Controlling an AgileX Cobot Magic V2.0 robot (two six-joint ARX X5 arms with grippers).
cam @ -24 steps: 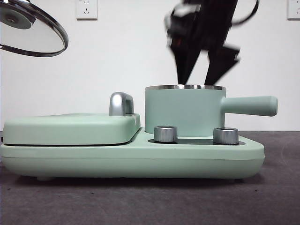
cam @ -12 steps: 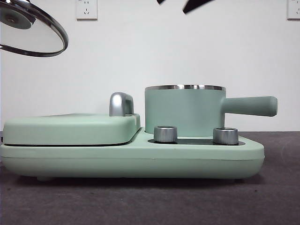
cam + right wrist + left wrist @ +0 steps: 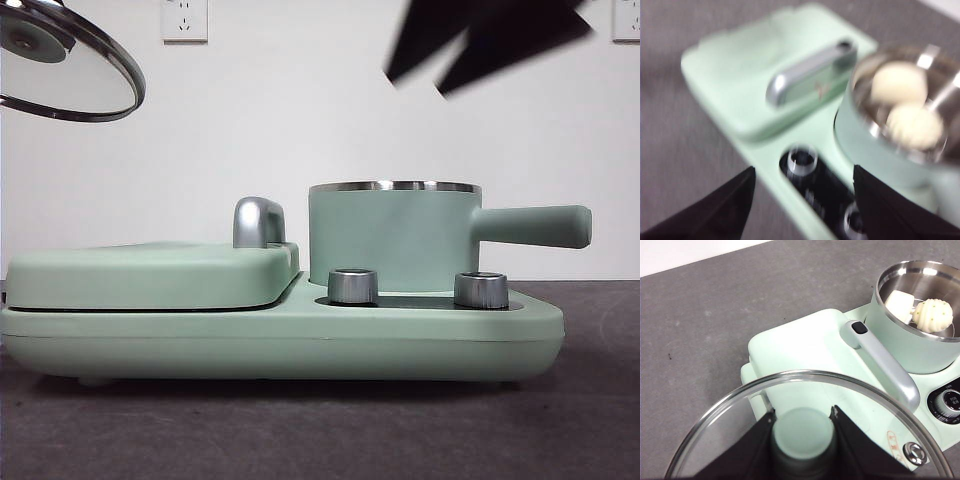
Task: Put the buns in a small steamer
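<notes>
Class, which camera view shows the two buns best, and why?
The left wrist view: both buns lie sharp inside the small steamer. The right wrist view shows them blurred. The front view shows only the steamer's wall; the buns are hidden.

mint-green steamer point(image 3: 390, 238) — cream-white buns point(image 3: 900, 305), one green-dotted point(image 3: 932, 315).

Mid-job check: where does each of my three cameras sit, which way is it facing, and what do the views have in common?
Front view: low, at table height, looking level at the small steamer; a blurred dark hand shows top right.
Left wrist view: above the appliance, looking down; the left hand grips the glass lid by its knob.
Right wrist view: blurred, looking down; the right hand is open.
Shared: both wrist views show the buns in the steamer.
</notes>
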